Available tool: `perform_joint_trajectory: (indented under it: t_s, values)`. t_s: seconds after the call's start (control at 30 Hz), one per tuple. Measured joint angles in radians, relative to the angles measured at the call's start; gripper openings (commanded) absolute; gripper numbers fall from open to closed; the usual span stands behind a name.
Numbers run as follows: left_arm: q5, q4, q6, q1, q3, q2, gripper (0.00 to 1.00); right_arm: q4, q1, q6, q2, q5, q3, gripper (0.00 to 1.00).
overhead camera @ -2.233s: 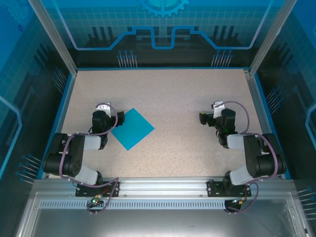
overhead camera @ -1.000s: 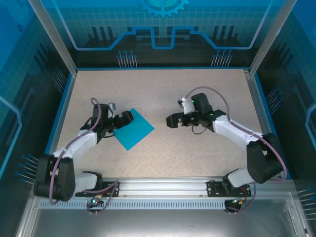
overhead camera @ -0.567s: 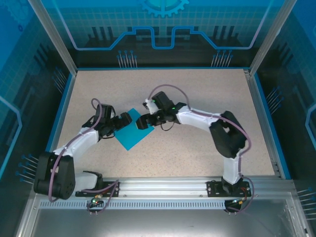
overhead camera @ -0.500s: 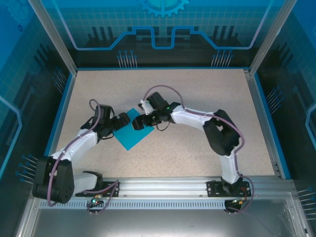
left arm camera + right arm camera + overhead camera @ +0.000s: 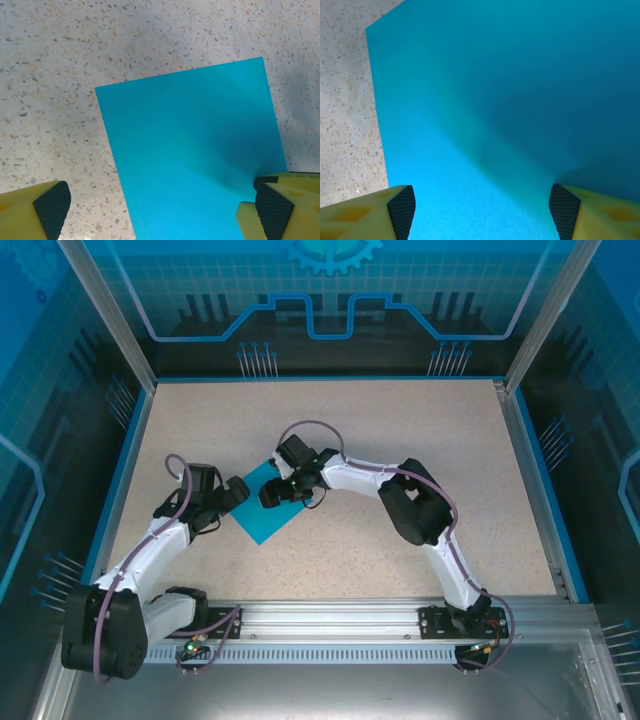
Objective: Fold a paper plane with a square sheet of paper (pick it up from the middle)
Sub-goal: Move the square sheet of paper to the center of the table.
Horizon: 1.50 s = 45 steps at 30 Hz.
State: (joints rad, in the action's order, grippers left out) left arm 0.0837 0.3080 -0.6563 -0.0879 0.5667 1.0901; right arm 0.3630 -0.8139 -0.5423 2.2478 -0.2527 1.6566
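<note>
Right gripper: jaws apart, empty, poised low over the square sheet of paper. Left gripper: spread wide, empty too, one pad over the sheet's edge, the other over bare table.

Table first: hard, no give, so likely to jam or scrape fingertips driven too low. Then the sheet: flat, set cornerwise, left of centre, between both grippers. Thin and smooth, so apt to slide or buckle unevenly under a pinch and spoil a clean lift from the middle. Lastly the fingers: crowded over one small sheet, at risk of knocking together.
</note>
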Motion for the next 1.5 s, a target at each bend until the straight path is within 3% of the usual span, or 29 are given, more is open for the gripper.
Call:
perform_joint_trajectory:
  t_s: [0.17, 0.43, 0.63, 0.83, 1.03, 1.2, 1.5]
  values:
    - [-0.090, -0.035, 0.000, 0.000, -0.020, -0.010, 0.98, -0.060, 0.026, -0.043, -0.104, 0.060, -0.166, 0.72]
    - [-0.237, -0.117, 0.000, -0.042, -0.060, -0.041, 0.98, -0.154, 0.151, -0.213, -0.411, 0.190, -0.598, 0.70]
    - [-0.277, -0.143, -0.001, -0.090, -0.072, -0.042, 0.98, -0.188, 0.106, -0.312, -0.592, 0.267, -0.799, 0.69]
    - [-0.281, -0.141, 0.000, -0.095, -0.075, -0.065, 0.98, -0.132, 0.060, -0.206, -0.598, 0.292, -0.691, 0.66]
    - [-0.291, -0.142, 0.003, -0.095, -0.100, -0.111, 0.98, -0.081, 0.069, -0.051, -0.448, 0.284, -0.459, 0.66]
    - [-0.314, -0.141, 0.008, -0.098, -0.136, -0.150, 0.98, -0.068, 0.138, 0.023, -0.323, 0.206, -0.392, 0.67]
    - [-0.352, -0.134, 0.011, -0.098, -0.158, -0.222, 0.98, -0.082, 0.241, -0.044, -0.268, 0.143, -0.405, 0.67]
